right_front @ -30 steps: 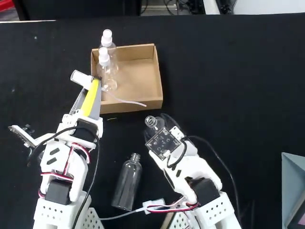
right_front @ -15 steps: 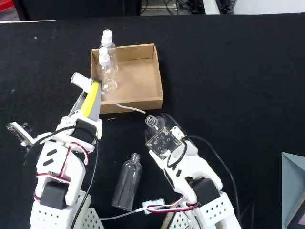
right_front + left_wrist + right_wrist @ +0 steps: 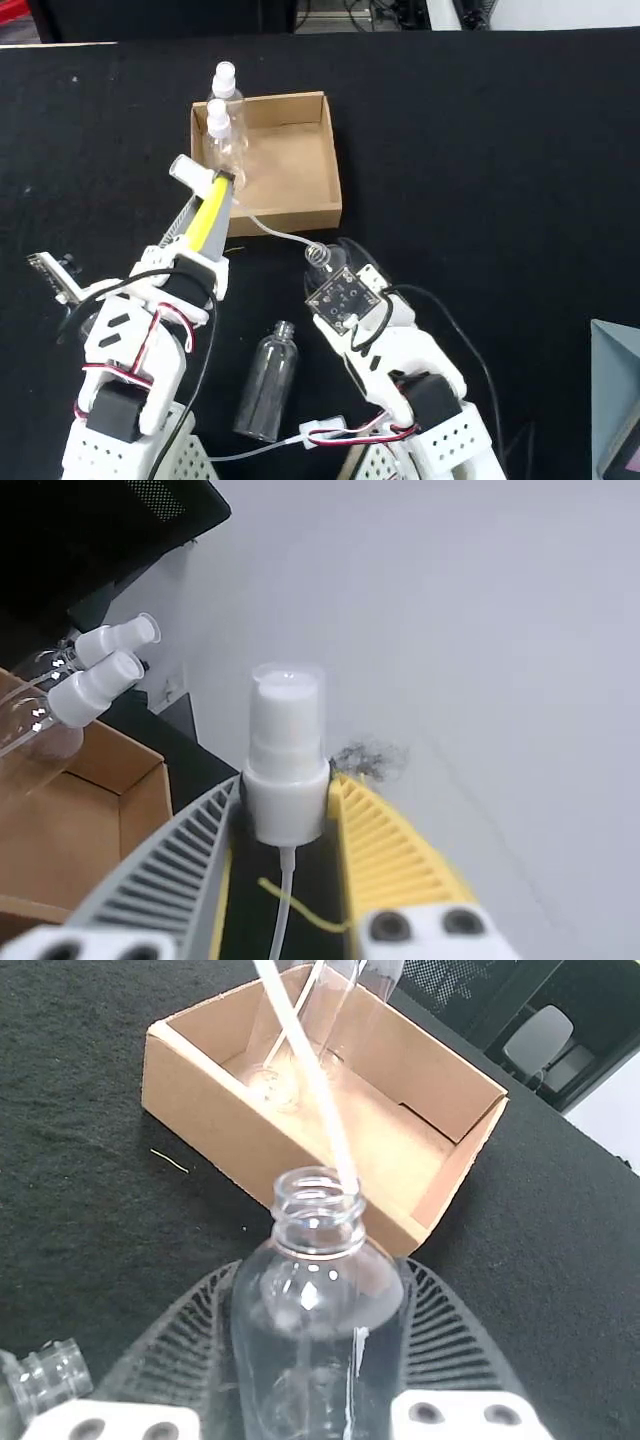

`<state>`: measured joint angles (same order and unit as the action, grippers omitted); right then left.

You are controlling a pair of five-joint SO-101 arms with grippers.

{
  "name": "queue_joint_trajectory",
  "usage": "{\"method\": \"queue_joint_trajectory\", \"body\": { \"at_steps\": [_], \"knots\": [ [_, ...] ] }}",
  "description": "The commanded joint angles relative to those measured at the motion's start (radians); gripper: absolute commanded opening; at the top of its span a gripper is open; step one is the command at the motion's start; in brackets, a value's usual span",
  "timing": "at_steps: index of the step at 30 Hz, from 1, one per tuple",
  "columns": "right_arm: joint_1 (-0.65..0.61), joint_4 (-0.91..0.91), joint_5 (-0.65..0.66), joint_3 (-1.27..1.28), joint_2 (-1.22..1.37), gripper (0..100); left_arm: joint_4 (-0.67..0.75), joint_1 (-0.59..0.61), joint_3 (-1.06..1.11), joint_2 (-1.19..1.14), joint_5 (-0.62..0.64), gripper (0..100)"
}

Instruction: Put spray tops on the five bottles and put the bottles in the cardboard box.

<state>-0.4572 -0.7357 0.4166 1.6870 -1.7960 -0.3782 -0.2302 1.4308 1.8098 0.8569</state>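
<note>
Two capped bottles (image 3: 222,130) stand in the far left corner of the cardboard box (image 3: 300,170); the left pincer (image 3: 205,182), at the box's left wall, is clamped on a spray top (image 3: 287,750) whose dip tube (image 3: 305,1080) slants past the box's near wall to the mouth of an open bottle (image 3: 315,1300), gripped by the right pincer (image 3: 325,263) just in front of the box. One more uncapped bottle (image 3: 268,385) lies on the table (image 3: 500,150), farther in front of the box. Suggested technique: feed the tube fully down the neck first; bring the top level over the mouth; press or twist only once it sits square.
</note>
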Motion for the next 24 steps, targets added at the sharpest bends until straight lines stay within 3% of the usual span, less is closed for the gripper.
{"method": "queue_joint_trajectory", "body": {
  "at_steps": [1,18,24],
  "knots": [
    [0.028,0.025,0.011,-0.005,-0.099,11.4,-0.029,-0.016,-0.047,0.017,-0.011,3],
    [0.071,0.017,0.009,-0.005,-0.101,11.4,-0.071,-0.016,-0.05,0.017,-0.012,3],
    [0.003,-0.02,0.009,-0.005,-0.101,11.4,-0.017,-0.077,0.012,0.017,-0.04,3]
  ]
}}
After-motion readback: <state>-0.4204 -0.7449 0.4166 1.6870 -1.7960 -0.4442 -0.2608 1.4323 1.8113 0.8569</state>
